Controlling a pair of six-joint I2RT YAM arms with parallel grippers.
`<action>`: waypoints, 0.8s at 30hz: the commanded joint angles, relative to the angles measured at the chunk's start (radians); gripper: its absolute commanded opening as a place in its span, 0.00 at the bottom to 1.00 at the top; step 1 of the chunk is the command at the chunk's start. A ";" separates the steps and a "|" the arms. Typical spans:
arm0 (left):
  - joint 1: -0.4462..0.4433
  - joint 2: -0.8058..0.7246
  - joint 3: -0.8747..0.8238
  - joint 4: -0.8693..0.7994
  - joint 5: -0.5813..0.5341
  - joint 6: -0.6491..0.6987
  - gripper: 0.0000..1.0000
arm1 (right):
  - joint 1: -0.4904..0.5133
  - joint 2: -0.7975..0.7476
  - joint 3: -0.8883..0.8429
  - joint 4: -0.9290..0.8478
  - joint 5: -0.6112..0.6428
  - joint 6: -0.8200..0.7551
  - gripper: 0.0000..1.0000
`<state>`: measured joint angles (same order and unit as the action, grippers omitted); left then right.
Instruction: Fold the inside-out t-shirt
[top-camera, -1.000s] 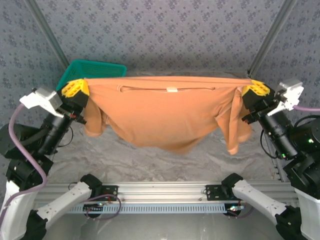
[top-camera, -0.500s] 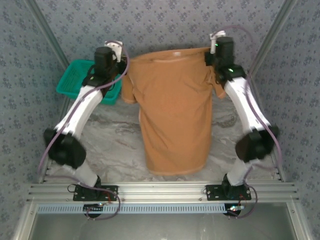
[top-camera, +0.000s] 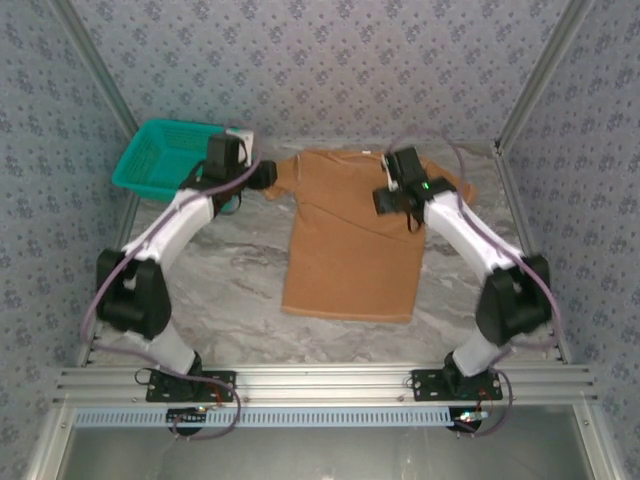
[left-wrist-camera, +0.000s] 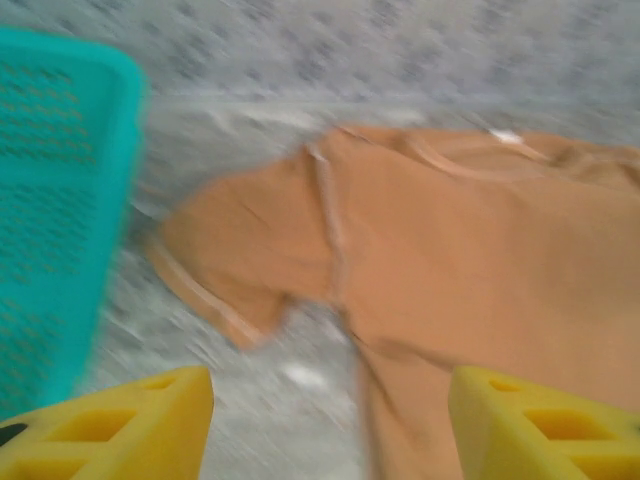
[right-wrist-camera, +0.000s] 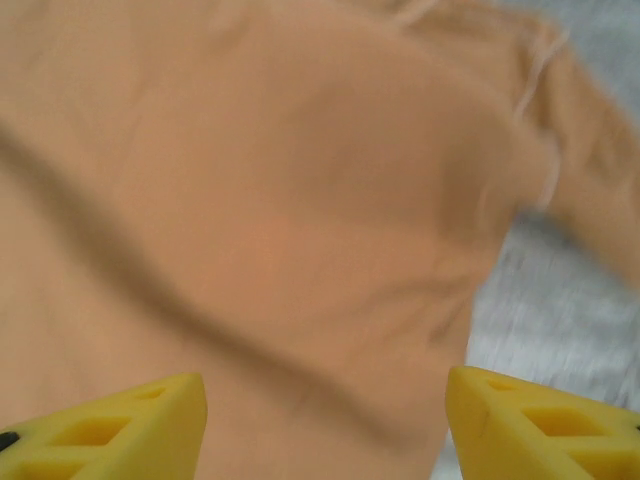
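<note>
T-shirt (top-camera: 350, 250) flat at table (top-camera: 230, 290) ctr: collar at 12 near far edge, hem at 6. L gripper (left-wrist-camera: 330, 385) at 10 beside sleeve, near basket (top-camera: 160, 155); jaws wide, holding nothing. R gripper (right-wrist-camera: 325, 385) over shoulder at 1; same. Free marble at 3, 6, 9.

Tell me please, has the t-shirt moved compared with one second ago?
Yes. The t-shirt has come down: it no longer overlaps the teal basket in the top view, and lies flat on the table to its right.
</note>
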<state>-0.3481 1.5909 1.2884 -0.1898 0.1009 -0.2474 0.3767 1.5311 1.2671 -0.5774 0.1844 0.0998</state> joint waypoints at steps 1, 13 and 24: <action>-0.154 -0.108 -0.183 0.130 0.109 0.039 0.62 | -0.031 -0.115 -0.244 -0.048 -0.105 0.197 0.67; -0.675 0.116 -0.321 0.134 0.127 0.642 0.61 | -0.160 -0.173 -0.588 0.092 -0.305 0.332 0.50; -0.733 0.325 -0.203 0.062 0.055 0.745 0.39 | -0.248 -0.121 -0.599 0.193 -0.388 0.309 0.27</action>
<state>-1.0832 1.8618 1.0443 -0.1070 0.2104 0.4507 0.1383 1.4231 0.6765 -0.4026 -0.1665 0.4110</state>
